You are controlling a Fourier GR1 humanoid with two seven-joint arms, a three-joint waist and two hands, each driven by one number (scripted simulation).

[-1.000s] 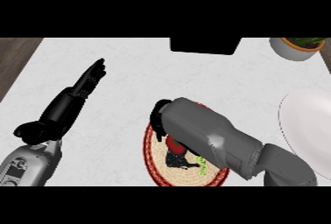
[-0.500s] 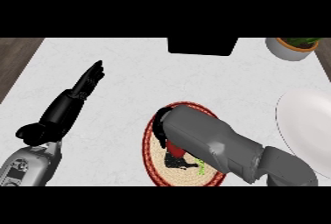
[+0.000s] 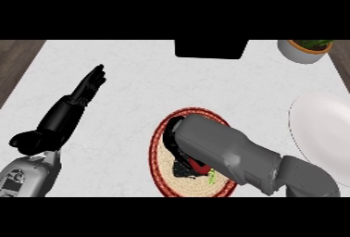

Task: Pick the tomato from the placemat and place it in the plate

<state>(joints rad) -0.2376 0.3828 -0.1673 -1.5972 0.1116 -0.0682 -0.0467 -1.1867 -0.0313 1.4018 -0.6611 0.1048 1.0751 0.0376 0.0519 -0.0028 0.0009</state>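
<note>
A round woven placemat [image 3: 159, 157] with a red rim lies at the counter's lower middle. My right forearm comes in from the lower right and covers most of it. My right hand [image 3: 179, 147] is down on the mat, fingers curled round the red tomato [image 3: 199, 165]. Only a sliver of the tomato shows under the wrist, with a bit of green beside it. The white plate [image 3: 320, 127] lies at the right edge, apart from the mat and partly cut off. My left hand [image 3: 86, 89] rests open at the left, fingers straight and pointing away.
A black box-like object [image 3: 210, 48] sits at the counter's far edge in the middle. A potted plant [image 3: 305, 49] stands at the far right corner. Dark wood shows beyond the counter's left and right edges.
My right hand has settled a little lower onto the placemat and its fingers have closed round the tomato. The left hand has not moved.
</note>
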